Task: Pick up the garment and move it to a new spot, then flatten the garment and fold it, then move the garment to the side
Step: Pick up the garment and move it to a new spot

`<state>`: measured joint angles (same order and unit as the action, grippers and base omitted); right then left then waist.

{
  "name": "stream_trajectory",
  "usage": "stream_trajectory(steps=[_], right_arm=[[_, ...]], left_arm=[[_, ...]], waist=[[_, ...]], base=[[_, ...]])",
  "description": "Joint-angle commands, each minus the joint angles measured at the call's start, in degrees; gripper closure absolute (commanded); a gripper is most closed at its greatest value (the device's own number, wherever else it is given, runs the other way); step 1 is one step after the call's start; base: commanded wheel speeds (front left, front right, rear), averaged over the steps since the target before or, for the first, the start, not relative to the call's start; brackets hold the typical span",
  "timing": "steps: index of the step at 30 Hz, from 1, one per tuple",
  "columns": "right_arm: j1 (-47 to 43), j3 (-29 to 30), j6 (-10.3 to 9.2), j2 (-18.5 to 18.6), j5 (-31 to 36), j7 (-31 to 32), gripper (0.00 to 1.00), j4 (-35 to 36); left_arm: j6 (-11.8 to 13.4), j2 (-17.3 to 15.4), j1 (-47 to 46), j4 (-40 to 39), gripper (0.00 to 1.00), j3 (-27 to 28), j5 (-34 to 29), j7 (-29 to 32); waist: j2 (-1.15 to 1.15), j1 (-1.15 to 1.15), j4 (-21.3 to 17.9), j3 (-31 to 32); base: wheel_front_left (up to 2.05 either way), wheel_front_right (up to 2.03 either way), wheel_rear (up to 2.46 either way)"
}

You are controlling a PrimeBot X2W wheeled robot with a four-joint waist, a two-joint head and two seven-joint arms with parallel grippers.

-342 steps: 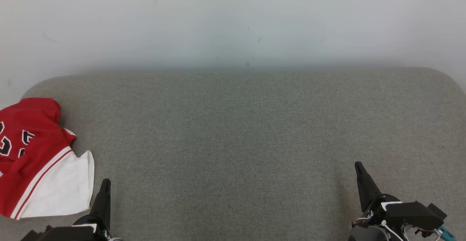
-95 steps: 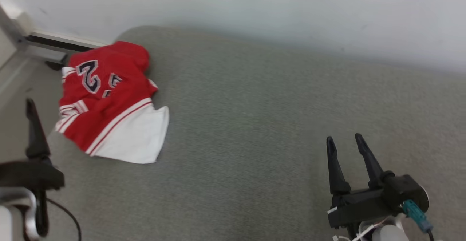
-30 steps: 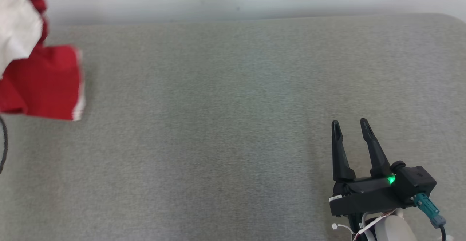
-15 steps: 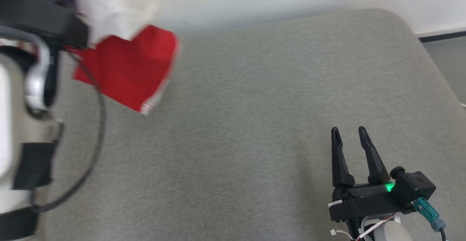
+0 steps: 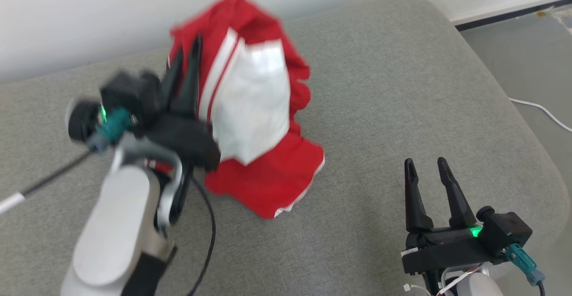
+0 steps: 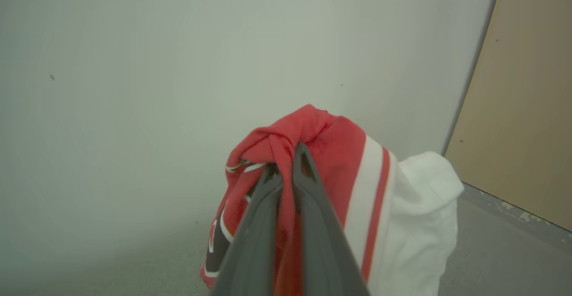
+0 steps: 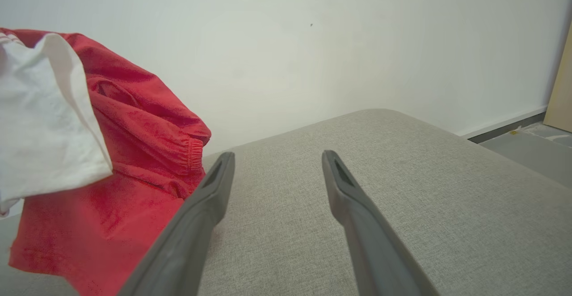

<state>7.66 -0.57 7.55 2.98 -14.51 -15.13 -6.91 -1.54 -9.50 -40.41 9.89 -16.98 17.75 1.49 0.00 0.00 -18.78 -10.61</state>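
We've lifted the red-and-white garment (image 5: 250, 103) off the left end of the grey cushion (image 5: 384, 86). Left gripper (image 6: 286, 162) now clamps it above mid-cushion; head camera swung right.

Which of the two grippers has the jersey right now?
The left gripper: it is shut on a bunch of the red-and-white jersey. The right gripper is open, holding nothing.
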Motion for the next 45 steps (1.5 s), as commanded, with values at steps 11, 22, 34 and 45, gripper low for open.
stream_trajectory(steps=[11,22,34,45], right_arm=[[0.37,-0.59,-0.12,-0.18,0.89,-0.04,0.00,-1.59],[-1.30,-0.19,-0.12,-0.17,2.52,-0.04,0.00,-1.47],[-3.15,0.96,-0.12,-0.19,3.53,-0.04,0.00,-0.52],[-3.46,0.80,-0.12,-0.17,3.75,-0.03,0.00,-0.68]], left_arm=[[-0.37,1.30,12.49,15.92,0.76,-3.58,0.09,-5.41],[-0.34,3.38,11.31,15.19,0.00,-4.21,0.13,-14.76],[2.74,-0.28,19.89,7.11,0.00,1.51,-0.87,-16.67],[1.95,-0.18,25.13,4.35,0.00,3.51,-2.07,-16.71]], waist=[[0.00,0.00,0.80,-0.74],[0.00,0.00,7.23,3.54],[0.00,0.00,11.92,6.12],[0.00,0.00,12.41,6.46]], base=[[0.00,0.00,0.00],[0.00,0.00,0.00],[0.00,0.00,0.00],[0.00,0.00,0.00]])
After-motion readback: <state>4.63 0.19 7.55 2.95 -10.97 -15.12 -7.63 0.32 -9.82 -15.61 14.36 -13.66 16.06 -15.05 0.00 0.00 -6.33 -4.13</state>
